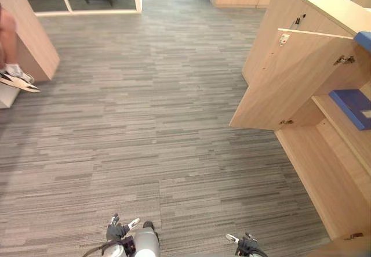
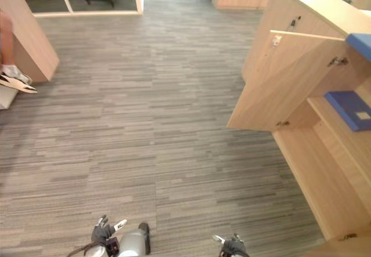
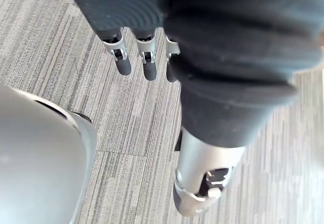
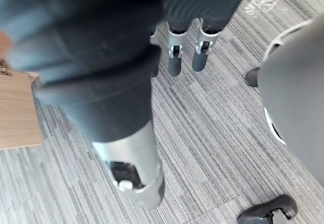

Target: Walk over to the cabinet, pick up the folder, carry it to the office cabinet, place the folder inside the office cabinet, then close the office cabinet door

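Above grey carpet [image 1: 145, 123], left hand [image 3: 212, 82], right hand [image 4: 101, 57]; fingers [image 3: 123, 64] straight

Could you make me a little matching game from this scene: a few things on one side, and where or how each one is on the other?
Things: 1 cabinet door; 2 blue folder; 3 left hand; 4 person's shoe.
States: A on a shelf inside the cabinet; B empty, fingers straight; C swung open; D at the far left.
Pairs: 1-C, 2-A, 3-B, 4-D.

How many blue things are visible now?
2: a folder on a shelf inside the open cabinet; another item above it, cut off at the edge. More may be hidden.
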You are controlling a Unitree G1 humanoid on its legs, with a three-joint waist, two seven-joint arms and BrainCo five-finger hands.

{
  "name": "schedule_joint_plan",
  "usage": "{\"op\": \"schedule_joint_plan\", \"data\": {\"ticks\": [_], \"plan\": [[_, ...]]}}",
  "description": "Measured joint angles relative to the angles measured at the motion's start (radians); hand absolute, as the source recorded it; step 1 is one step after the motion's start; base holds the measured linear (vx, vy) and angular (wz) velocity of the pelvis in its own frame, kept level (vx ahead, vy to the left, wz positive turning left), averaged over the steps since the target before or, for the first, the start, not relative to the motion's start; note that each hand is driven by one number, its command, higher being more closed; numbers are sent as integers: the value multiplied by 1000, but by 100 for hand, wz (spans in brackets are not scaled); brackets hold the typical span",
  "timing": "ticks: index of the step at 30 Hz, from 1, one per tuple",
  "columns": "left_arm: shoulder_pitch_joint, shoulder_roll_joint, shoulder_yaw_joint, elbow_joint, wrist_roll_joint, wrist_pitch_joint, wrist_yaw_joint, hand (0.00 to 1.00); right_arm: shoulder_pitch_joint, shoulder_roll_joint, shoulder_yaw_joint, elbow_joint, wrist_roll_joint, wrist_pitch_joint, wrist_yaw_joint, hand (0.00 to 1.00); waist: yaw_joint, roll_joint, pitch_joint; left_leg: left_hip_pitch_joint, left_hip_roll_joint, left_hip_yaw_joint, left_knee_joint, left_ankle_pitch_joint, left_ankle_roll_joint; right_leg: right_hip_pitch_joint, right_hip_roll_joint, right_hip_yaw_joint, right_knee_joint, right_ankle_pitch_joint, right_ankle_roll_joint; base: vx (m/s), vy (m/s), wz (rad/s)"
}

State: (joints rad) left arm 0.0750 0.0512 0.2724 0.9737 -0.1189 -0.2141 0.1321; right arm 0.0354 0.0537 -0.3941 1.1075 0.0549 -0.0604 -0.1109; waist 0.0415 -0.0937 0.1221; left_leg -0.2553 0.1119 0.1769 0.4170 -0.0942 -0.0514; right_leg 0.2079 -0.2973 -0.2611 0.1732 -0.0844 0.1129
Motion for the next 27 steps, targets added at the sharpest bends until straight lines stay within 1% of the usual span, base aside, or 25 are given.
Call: {"op": "schedule_joint_plan", "data": {"ticks": [1, 2, 3, 4, 5, 6, 7, 8, 9, 10, 11, 12, 13, 14, 15, 16, 18, 20, 21, 22, 23, 24, 25, 26, 27], "plan": [[4, 5, -4, 14, -2, 1, -1, 0, -2, -2, -10, -1, -2, -2, 1, 0, 5, -1, -8, 50, -29, 38, -22, -24, 23, -38, -42, 42, 80, 42, 5, 402, 422, -71], [13, 9, -25, 18, -1, 2, -4, 0, -2, -10, -10, -4, -3, -2, 4, 0, -2, -2, -8, 123, -63, 60, -79, -31, 37, -94, -99, 58, 225, 90, -21, 390, 409, -65], [17, 11, -36, 18, 0, 1, -5, 0, 3, -13, -13, -4, -3, -2, 7, 0, -7, -1, -7, 160, -82, 72, -107, -33, 45, -127, -130, 59, 305, 122, -55, 410, 449, -31], [19, 17, -62, 23, 0, 0, -7, 0, 16, -17, -17, -3, -3, -2, 10, 0, -25, 8, -7, 221, -116, 89, -148, -42, 72, -197, -194, 42, 488, 152, -143, 307, 335, -6], [18, 25, -72, 41, 1, -1, -10, 0, 18, -24, -15, -33, -12, -15, 7, 0, -42, 7, -8, 273, -143, 92, -180, -49, 83, -259, -245, -1, 670, 123, -194, 340, 350, 3], [18, 27, -72, 52, 3, 1, -12, 0, 7, -33, -12, -34, -15, -13, 7, 0, -50, 10, -6, 301, -150, 90, -197, -51, 87, -275, -259, -37, 730, 112, -203, 247, 205, 2], [20, 30, -72, 67, 10, 3, -18, 0, -13, -44, -3, -28, -16, -2, 6, 0, -50, 17, -5, 350, -153, 92, -227, -51, 88, -300, -259, -113, 796, 68, -179, 230, 171, -3], [24, 31, -74, 77, 10, 4, -21, 0, -30, -44, 4, -21, -16, -1, 7, 0, -48, 22, -1, 379, -149, 94, -243, -51, 88, -311, -246, -173, 798, 22, -155, 243, 97, -8], [30, 28, -73, 77, 7, 5, -24, 0, -55, -34, 4, -4, -13, 0, 9, 0, -47, 30, 4, 410, -139, 99, -260, -51, 88, -333, -202, -245, 746, -41, -137, 187, 22, -2], [29, 27, -72, 77, 7, 5, -25, 0, -63, -31, 3, -2, -12, 0, 11, 0, -47, 35, 8, 420, -135, 98, -264, -51, 88, -335, -183, -278, 708, -61, -132, 179, -18, 1], [30, 23, -69, 78, 3, 7, -27, 0, -65, -29, 2, -3, -7, 0, 15, 0, -45, 44, 15, 435, -126, 98, -271, -52, 87, -339, -150, -317, 629, -71, -123, 140, -98, 0], [31, 24, -64, 76, -3, 8, -28, 0, -66, -33, -4, -3, 3, -1, 16, 0, -42, 43, 23, 454, -127, 101, -278, -56, 80, -352, -93, -350, 481, -45, -128, 122, -106, -16], [32, 21, -49, 79, -5, 8, -29, 0, -61, -41, -17, 3, 4, -1, 16, 0, -38, 44, 26, 473, -133, 101, -301, -63, 68, -334, -62, -374, 406, -55, -142, 134, -96, -40], [31, 11, -40, 79, -4, 9, -30, 0, -64, -52, -23, 11, 4, -1, 16, 0, -31, 57, 24, 486, -127, 102, -326, -63, 65, -325, -30, -367, 361, -59, -135, 115, -62, -78], [24, -10, -29, 86, 8, 12, -36, 0, -76, -63, -36, 21, 4, -3, 19, 0, -31, 85, 33, 487, -109, 122, -353, -60, 59, -328, 4, -367, 306, -60, -133, 126, -76, -92], [12, -19, -21, 91, 16, 15, -44, 0, -82, -72, -54, 32, 4, 1, 18, 0, -40, 100, 53, 491, -105, 147, -366, -54, 51, -332, 17, -367, 291, -61, -133, 83, -69, -75], [0, -28, -20, 97, 35, 20, -52, 0, -71, -77, -94, 33, 8, 11, 17, 0, -56, 96, 70, 502, -96, 152, -381, -52, 43, -332, 39, -367, 270, -67, -135, 44, -67, -33], [-2, -39, -12, 94, 54, 24, -68, 0, -42, -81, -98, 25, 6, 22, 11, 0, -53, 96, 61, 513, -72, 168, -382, -71, 21, -321, 72, -368, 250, -84, -126, 46, -51, -24], [-2, -39, -5, 94, 55, 26, -72, 0, -35, -79, -104, 22, 6, 22, 11, 0, -52, 95, 58, 516, -66, 170, -381, -82, 25, -319, 78, -369, 250, -90, -128, 61, -48, -13], [-1, -41, 6, 94, 55, 31, -74, 0, -22, -76, -134, 19, 7, 24, 9, 0, -53, 102, 52, 516, -50, 168, -370, -113, 17, -310, 93, -376, 247, -103, -132, 103, -79, -1], [3, -46, 8, 94, 54, 33, -75, 0, -5, -73, -142, 7, 8, 29, 8, 0, -58, 106, 45, 513, -25, 158, -335, -149, 12, -284, 116, -390, 227, -115, -135, 128, -101, 5], [7, -49, 8, 93, 54, 34, -76, 0, 4, -72, -153, 2, 7, 31, 8, 0, -59, 115, 39, 505, -9, 155, -311, -167, 7, -273, 132, -397, 212, -118, -132, 256, -149, 12], [12, -54, 9, 93, 53, 37, -78, 0, 21, -70, -167, -15, 11, 32, 4, 0, -60, 127, 22, 475, 30, 155, -222, -189, -21, -251, 169, -415, 174, -121, -130, 276, -136, 11], [13, -45, 11, 83, 52, 43, -84, 0, 30, -71, -165, -12, 15, 33, 1, 0, -63, 128, 19, 395, 76, 140, -25, -217, -39, -230, 192, -415, 150, -122, -126, 363, -177, -1], [13, -48, 26, 61, 42, 47, -83, 0, 32, -71, -163, -12, 18, 37, -1, 0, -58, 127, 18, 330, 111, 125, 158, -211, -41, -202, 209, -406, 122, -110, -134, 270, -124, -16]]}}
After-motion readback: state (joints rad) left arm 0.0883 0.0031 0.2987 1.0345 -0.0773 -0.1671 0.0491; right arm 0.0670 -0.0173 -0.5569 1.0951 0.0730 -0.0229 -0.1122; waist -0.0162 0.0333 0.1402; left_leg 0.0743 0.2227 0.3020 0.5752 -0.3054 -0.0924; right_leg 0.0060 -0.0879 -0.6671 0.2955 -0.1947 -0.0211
